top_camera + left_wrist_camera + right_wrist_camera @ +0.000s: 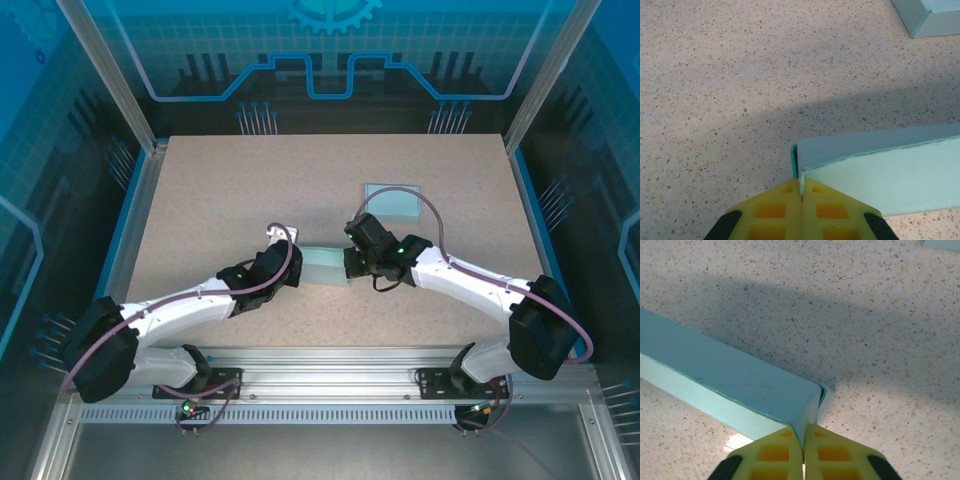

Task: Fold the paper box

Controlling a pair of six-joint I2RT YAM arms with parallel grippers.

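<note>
– Box (325,268) from above: where does it sit?
– Held above the table (200,180), near the front, between the two wrists. The left gripper (290,268) is at its left end and the right gripper (352,266) at its right end. A second box (393,200) lies apart, farther back and to the right.
– And its axis?
– The long axis runs across the table, left to right, one end toward each arm. My reading is that holding both ends keeps the thin shell from sliding or skewing while the walls are creased.
– Left wrist view?
– The left gripper (801,192) is clenched, with a thin paper edge of the box (880,170) going in between the yellow pads (790,200) at a corner. The box stretches away to the right of the view and is held above the table (715,75). The second box (930,17) peeks in at top right, well apart.
– Why a corner?
– Probably because the end wall meets the long wall there, so a pinch would set the fold.
– Right wrist view?
– Much the same, mirrored. The right gripper (803,432) is closed on the opposite corner, the paper disappearing between its pads (822,440). The box (730,375) runs away up and to the left, a darker face above a paler long one. Whether the end flap is tucked in, I cannot tell.
</note>
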